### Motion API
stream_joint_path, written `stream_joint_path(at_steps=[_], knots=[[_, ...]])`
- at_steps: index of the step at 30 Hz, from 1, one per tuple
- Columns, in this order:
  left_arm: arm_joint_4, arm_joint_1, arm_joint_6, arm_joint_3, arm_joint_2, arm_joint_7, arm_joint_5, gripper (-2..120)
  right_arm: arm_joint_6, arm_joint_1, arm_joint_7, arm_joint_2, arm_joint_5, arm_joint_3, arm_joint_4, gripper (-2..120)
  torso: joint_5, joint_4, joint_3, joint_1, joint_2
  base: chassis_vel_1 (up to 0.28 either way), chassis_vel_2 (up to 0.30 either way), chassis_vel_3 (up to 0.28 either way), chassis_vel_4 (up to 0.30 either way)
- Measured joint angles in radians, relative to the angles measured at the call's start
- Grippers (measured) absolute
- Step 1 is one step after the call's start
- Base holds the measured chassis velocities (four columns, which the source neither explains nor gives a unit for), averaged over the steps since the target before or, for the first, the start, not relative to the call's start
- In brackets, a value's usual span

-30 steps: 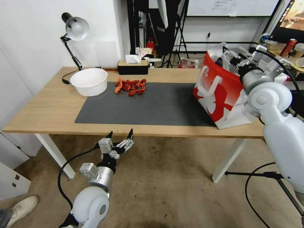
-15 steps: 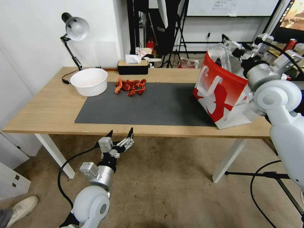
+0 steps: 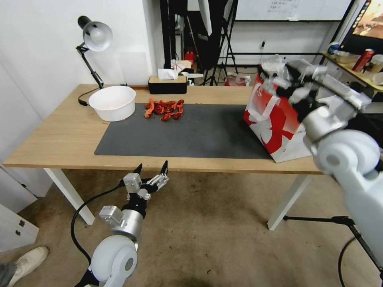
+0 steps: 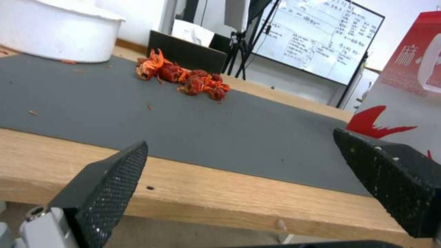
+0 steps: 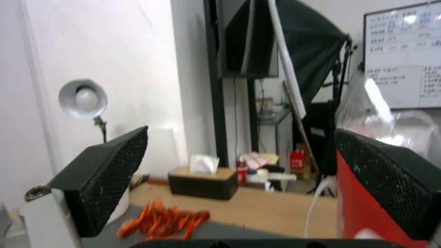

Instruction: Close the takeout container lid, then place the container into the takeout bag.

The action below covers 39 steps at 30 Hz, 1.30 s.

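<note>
The red-and-white takeout bag (image 3: 275, 123) stands upright at the right end of the grey mat (image 3: 187, 133), with crinkled clear plastic (image 3: 275, 61) at its mouth. The takeout container and its lid are hidden. My right gripper (image 3: 285, 83) hovers over the bag's open top, open with nothing between its fingers (image 5: 115, 172); the bag's red wall (image 5: 363, 196) lies beside it. My left gripper (image 3: 151, 170) is held open just in front of the table's front edge, above table height, clear of the bag (image 4: 404, 86), its fingers (image 4: 110, 182) wide apart.
A round white bowl (image 3: 112, 102) sits at the mat's far left corner, with a pile of red crayfish (image 3: 164, 109) next to it. Behind them are a desk lamp (image 3: 95, 36) and a dark tissue box (image 3: 167, 84). The mat's middle is bare.
My right arm has swung from the bag's far right side across its top, lifting clear of the opening. The left arm has not moved.
</note>
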Motion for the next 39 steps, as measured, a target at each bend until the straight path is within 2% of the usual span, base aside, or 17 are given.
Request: stream_joint_path(at_steps=[7, 11, 13, 14, 17, 18, 20, 24, 28, 32, 39], knots=[[-0.004, 0.015, -0.014, -0.016, 0.001, 0.011, 0.005, 100, -0.006, -0.094, 0.020, 0.042, -0.065, 0.005, 0.049, 100, -0.0003, 0.0005, 0.000, 0.000, 0.000, 0.000, 0.000, 0.000, 0.000], [-0.003, 0.032, -0.035, -0.026, -0.002, 0.035, 0.024, 100, 0.011, -0.176, 0.024, 0.096, -0.135, 0.019, 0.072, 100, -0.0006, 0.0005, 0.000, 0.000, 0.000, 0.000, 0.000, 0.000, 0.000], [0.007, 0.044, -0.059, -0.036, -0.006, 0.055, 0.056, 100, 0.052, -0.272, 0.024, 0.154, -0.228, 0.024, 0.079, 100, -0.0003, 0.0003, 0.000, 0.000, 0.000, 0.000, 0.000, 0.000, 0.000], [0.007, 0.044, -0.059, -0.036, -0.006, 0.055, 0.056, 100, 0.052, -0.272, 0.024, 0.154, -0.228, 0.024, 0.079, 100, -0.0003, 0.0003, 0.000, 0.000, 0.000, 0.000, 0.000, 0.000, 0.000], [0.029, 0.044, -0.083, -0.044, -0.010, 0.072, 0.095, 100, 0.151, -0.385, 0.024, 0.225, -0.354, 0.018, 0.062, 100, -0.0002, 0.0001, 0.000, 0.000, 0.000, 0.000, 0.000, 0.000, 0.000], [0.029, 0.044, -0.083, -0.044, -0.010, 0.072, 0.095, 100, 0.151, -0.385, 0.024, 0.225, -0.354, 0.018, 0.062, 100, -0.0002, 0.0001, 0.000, 0.000, 0.000, 0.000, 0.000, 0.000, 0.000], [0.045, 0.049, -0.101, -0.046, -0.012, 0.087, 0.120, 100, 0.237, -0.470, 0.019, 0.293, -0.449, 0.012, 0.041, 100, -0.0002, 0.0001, 0.000, 0.000, 0.000, 0.000, 0.000, 0.000, 0.000], [0.058, 0.051, -0.112, -0.048, -0.013, 0.091, 0.146, 100, 0.289, -0.519, 0.008, 0.332, -0.504, 0.006, 0.024, 100, -0.0003, 0.0002, 0.000, 0.000, 0.000, 0.000, 0.000, 0.000, 0.000], [0.074, 0.062, -0.129, -0.054, -0.016, 0.087, 0.182, 100, 0.364, -0.599, 0.008, 0.404, -0.591, -0.019, -0.005, 100, -0.0005, 0.0004, 0.000, 0.000, 0.000, 0.000, 0.000, 0.000, 0.000], [0.082, 0.066, -0.138, -0.055, -0.016, 0.087, 0.204, 100, 0.398, -0.627, 0.027, 0.438, -0.627, -0.027, -0.028, 100, -0.0003, 0.0004, 0.000, 0.000, 0.000, 0.000, 0.000, 0.000, 0.000], [0.104, 0.056, -0.153, -0.046, -0.020, 0.081, 0.234, 100, 0.403, -0.634, 0.052, 0.456, -0.632, -0.027, -0.062, 100, -0.0003, 0.0003, 0.000, 0.000, 0.000, 0.000, 0.000, 0.000, 0.000]])
